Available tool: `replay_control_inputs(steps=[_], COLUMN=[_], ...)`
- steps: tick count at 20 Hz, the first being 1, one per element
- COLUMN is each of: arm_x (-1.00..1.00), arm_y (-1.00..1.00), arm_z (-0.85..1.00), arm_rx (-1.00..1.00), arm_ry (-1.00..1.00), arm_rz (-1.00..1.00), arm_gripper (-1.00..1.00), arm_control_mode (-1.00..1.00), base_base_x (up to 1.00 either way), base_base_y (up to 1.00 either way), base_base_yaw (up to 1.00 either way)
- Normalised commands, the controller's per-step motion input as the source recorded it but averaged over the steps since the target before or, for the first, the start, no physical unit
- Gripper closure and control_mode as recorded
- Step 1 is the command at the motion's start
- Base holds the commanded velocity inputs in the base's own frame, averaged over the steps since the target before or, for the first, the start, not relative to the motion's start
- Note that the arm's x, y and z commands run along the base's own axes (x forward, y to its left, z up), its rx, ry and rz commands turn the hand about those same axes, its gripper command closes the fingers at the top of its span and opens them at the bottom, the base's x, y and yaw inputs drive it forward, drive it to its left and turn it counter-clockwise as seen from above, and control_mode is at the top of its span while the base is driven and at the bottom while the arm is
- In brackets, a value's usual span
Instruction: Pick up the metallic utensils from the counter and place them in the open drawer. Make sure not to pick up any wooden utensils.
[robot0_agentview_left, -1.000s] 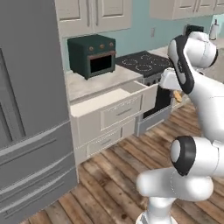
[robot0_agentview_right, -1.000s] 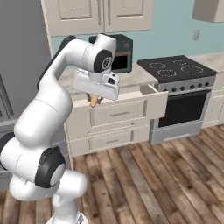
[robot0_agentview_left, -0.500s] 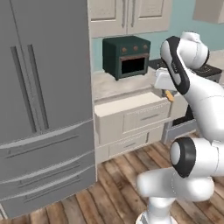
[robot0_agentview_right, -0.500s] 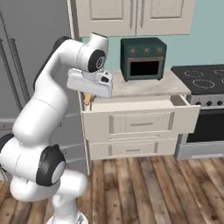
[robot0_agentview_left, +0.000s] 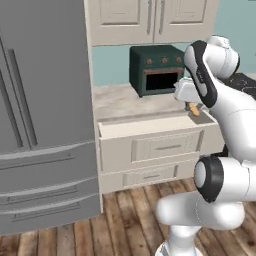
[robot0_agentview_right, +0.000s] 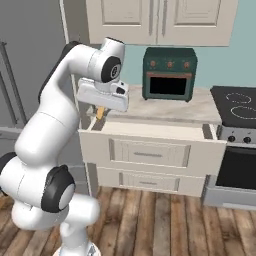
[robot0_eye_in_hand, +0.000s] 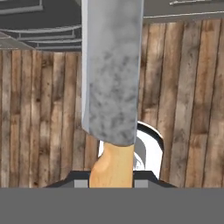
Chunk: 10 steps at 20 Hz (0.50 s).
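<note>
There are no words, numbers or signs to read anywhere. The green toaster oven (robot0_agentview_right: 169, 73) has small round knobs, but no letters on it. The fridge (robot0_agentview_left: 42, 115), the open drawer (robot0_agentview_right: 150, 150) and the cupboard doors (robot0_agentview_left: 150, 20) are plain. The knife (robot0_eye_in_hand: 113, 83) has no name or mark on its blade.

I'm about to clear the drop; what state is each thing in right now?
hand: shut on the knife
knife: held, blade pointing away from the hand
top drawer: pulled open
lower drawer: closed
toaster oven: door closed
upper cabinets: doors closed
</note>
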Motion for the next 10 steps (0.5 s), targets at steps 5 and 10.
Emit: replay_control_inputs(steps=[5,10], arm_x=[0.00,0.00], arm_y=[0.00,0.00], arm_z=[0.00,0.00], arm_rx=[0.00,0.00], arm_ry=[0.00,0.00], arm_rz=[0.00,0.00], arm_gripper=[1.00,1.00], arm_control_mode=[1.00,1.00], base_base_x=[0.68,0.57], base_base_y=[-0.89,-0.65], base_base_yaw=[0.25,0.17])
